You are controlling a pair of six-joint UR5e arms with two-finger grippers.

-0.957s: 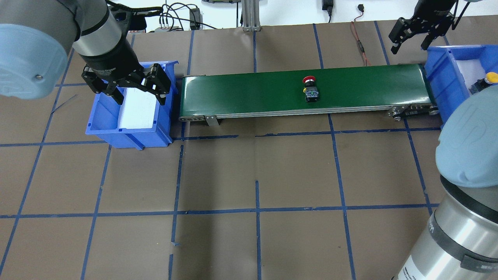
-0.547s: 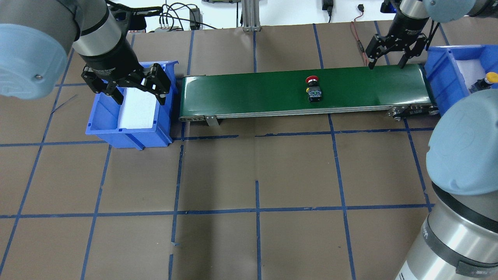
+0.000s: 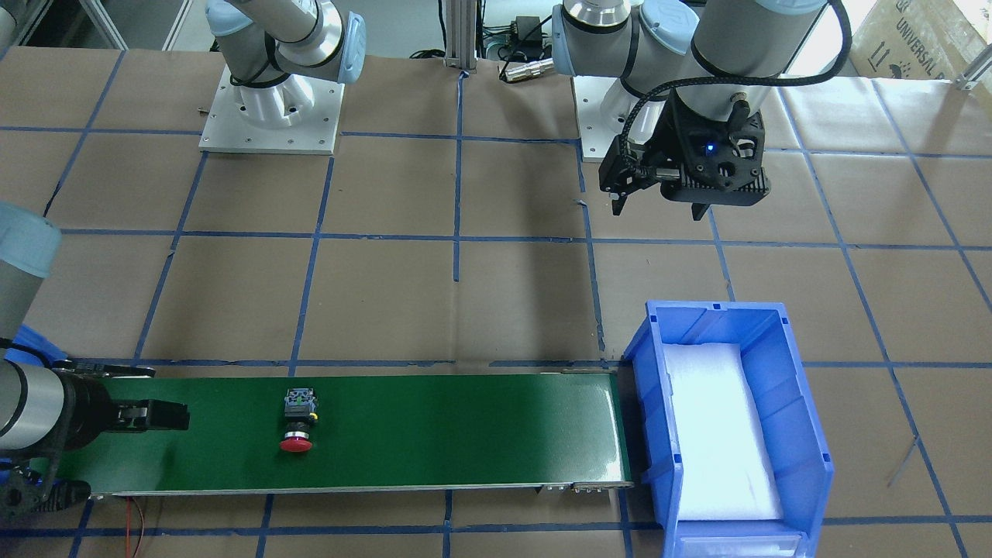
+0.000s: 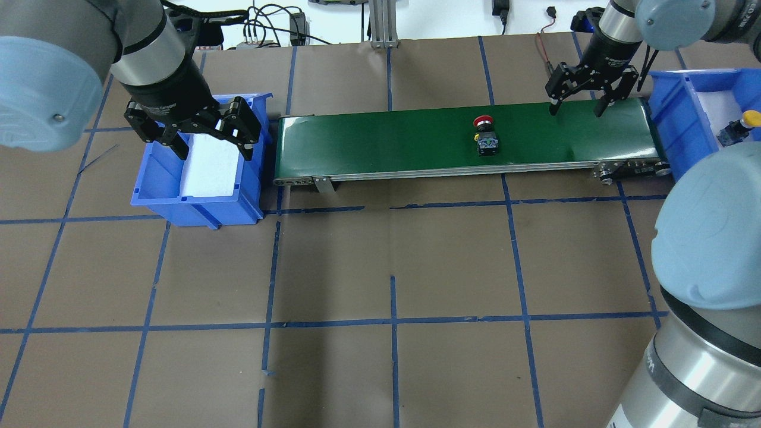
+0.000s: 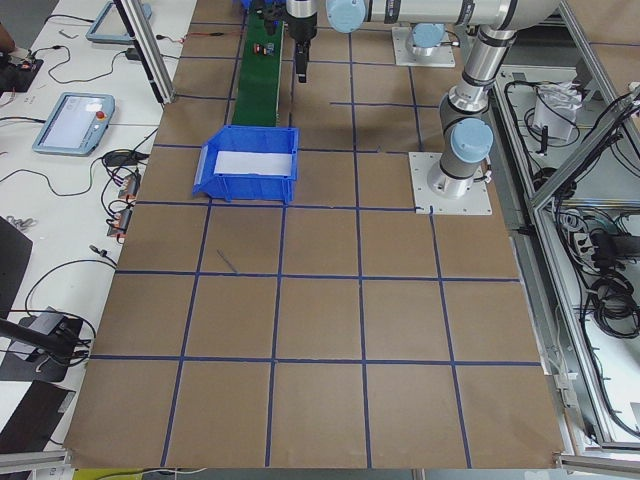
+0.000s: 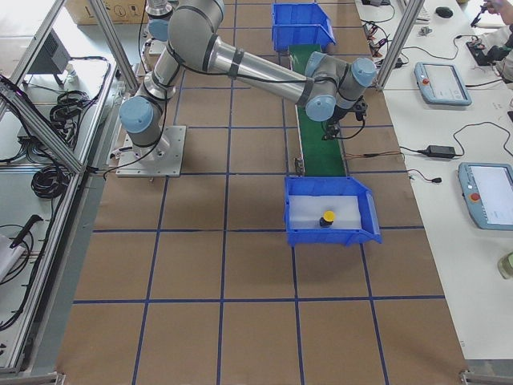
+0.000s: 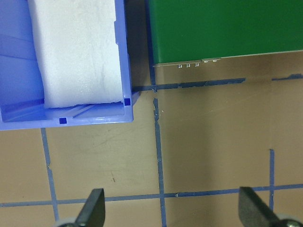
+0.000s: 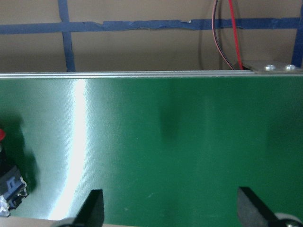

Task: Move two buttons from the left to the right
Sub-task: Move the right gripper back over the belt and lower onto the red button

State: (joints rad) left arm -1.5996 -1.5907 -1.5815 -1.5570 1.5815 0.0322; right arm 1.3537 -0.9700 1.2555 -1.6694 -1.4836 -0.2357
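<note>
brown surface [image 4: 452,255] holds a green belt [image 4: 386,139] carrying the red button [image 4: 486,134]; left pincer [image 4: 214,152] and right pincer [image 4: 575,110] hang spread; yellow button [image 4: 750,119] sits in a bin [image 4: 669,116].

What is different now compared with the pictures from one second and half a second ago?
The right gripper came leftward and down from beside the right bin to above the green belt near its right end, open and empty. The red button rode slightly rightward along the belt. Nothing was gripped or released. The left gripper stayed open over the floor near the left bin; the yellow button stayed in the right bin.
</note>
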